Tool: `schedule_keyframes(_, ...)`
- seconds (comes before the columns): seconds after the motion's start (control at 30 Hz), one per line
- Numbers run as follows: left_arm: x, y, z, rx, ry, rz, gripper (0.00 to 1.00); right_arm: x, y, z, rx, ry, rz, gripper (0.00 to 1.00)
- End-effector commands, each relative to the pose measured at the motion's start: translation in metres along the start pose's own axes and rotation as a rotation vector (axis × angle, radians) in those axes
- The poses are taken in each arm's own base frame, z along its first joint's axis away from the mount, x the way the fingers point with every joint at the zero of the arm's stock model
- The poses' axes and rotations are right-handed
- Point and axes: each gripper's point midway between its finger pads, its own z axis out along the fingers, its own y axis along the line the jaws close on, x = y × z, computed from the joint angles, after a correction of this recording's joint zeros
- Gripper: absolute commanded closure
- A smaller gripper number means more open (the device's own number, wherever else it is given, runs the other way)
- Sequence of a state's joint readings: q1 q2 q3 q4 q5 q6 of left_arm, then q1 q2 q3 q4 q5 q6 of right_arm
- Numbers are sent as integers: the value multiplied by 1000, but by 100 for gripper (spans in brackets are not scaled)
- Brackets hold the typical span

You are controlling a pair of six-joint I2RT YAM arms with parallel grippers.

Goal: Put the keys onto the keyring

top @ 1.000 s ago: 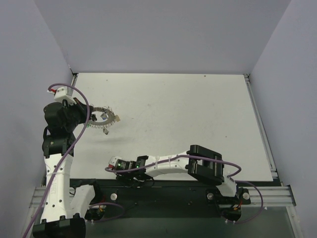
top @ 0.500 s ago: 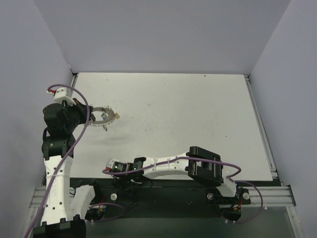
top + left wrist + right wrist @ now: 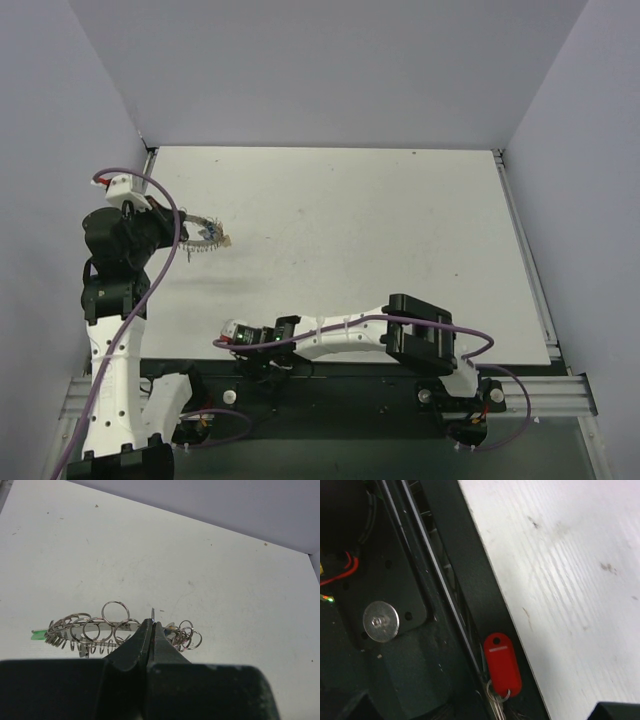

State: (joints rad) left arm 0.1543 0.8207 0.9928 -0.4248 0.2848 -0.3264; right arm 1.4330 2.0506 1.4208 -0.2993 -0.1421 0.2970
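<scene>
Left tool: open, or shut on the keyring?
Shut on the keyring: in the left wrist view, the left tool has its fingers pressed together, with the ring's wire pinched between them.

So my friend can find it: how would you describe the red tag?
Find the near edge of the white table, where a black frame runs alongside. On that black strip lies an oval red tag with a silver ring at one end. The bolt nearby is round and silver, not red.

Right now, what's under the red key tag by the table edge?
The black rail along the white table, beneath the red key tag. The patch it covers is hidden; its keys leave the frame.
</scene>
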Motion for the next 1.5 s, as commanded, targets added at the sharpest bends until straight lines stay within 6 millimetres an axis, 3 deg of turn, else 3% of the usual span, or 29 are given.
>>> schedule_keyframes(0.0,-43,-17,-14,40,-126,53,100,2,-18,-38,50,-19,108,55)
schedule_keyframes(0.23,-46,-16,-10,30,-111,33,100,-18,-38,-68,35,-178,426,54)
schedule_keyframes(0.37,-46,-21,-15,32,-75,12,100,-14,-69,-70,125,-266,674,52)
schedule_keyframes(0.43,-49,-24,-22,36,-89,13,100,-15,-71,-70,128,-306,769,49)
schedule_keyframes(0.53,-51,-24,-34,22,-125,20,100,-15,-65,-54,94,-323,854,48)
schedule_keyframes(0.6,-51,-22,-39,5,-128,31,100,-31,-53,-53,84,-345,825,48)
schedule_keyframes(0.67,-48,-21,-46,-11,-121,41,100,-27,-46,-43,117,-299,783,49)
schedule_keyframes(0.7,-47,-21,-49,-10,-116,46,100,-36,-37,-43,106,-302,773,49)
schedule_keyframes(0.83,-45,-25,-65,-12,-114,67,100,-22,-30,-23,132,-262,822,52)
schedule_keyframes(1.07,-41,-39,-86,37,-97,104,100,-10,-33,-12,188,-282,907,58)
schedule_keyframes(1.2,-42,-45,-94,47,-104,129,100,-13,-23,-1,181,-258,904,59)
schedule_keyframes(1.33,-41,-47,-97,55,-107,135,100,-1,-23,18,201,-202,918,63)
schedule_keyframes(1.47,-35,-46,-99,57,-99,140,100,12,-23,22,207,-171,941,69)
